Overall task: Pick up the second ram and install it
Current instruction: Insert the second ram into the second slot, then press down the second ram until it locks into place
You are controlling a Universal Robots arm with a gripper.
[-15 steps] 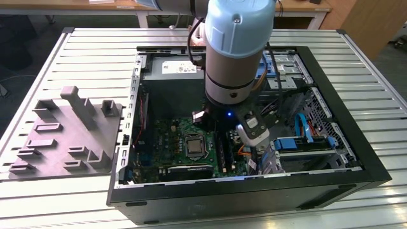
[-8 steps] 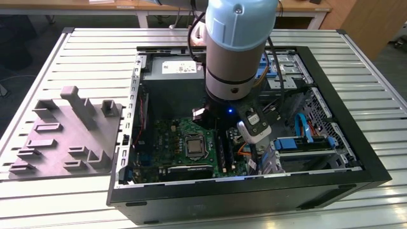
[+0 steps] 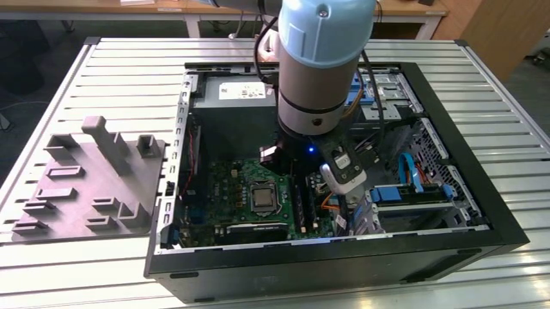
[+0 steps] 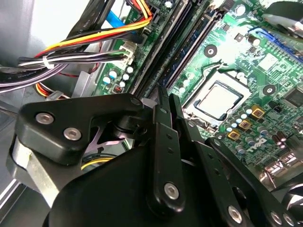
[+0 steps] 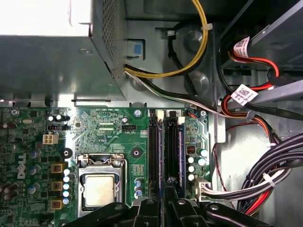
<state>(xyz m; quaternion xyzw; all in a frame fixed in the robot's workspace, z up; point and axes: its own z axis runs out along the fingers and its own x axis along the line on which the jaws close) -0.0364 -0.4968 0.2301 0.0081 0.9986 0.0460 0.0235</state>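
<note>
My gripper (image 4: 167,94) is down inside the open computer case (image 3: 429,244), over the long black memory slots (image 5: 154,151) of the green motherboard (image 3: 245,187). Its two black fingers (image 4: 161,123) stand almost together. A thin dark blue board, the second ram (image 4: 187,52), runs out from between the fingertips along a slot. In the first wrist view the second ram (image 5: 181,156) stands on edge beside the slots, with the gripper (image 5: 166,185) at its near end. How deep it sits in the slot I cannot tell.
The processor socket (image 5: 99,189) lies beside the slots. Bundled cables (image 5: 265,179) and a yellow wire (image 5: 203,42) run along the other side. The grey power supply box (image 3: 236,93) fills the case's far end. A grey fixture (image 3: 86,183) sits at the exterior view's left.
</note>
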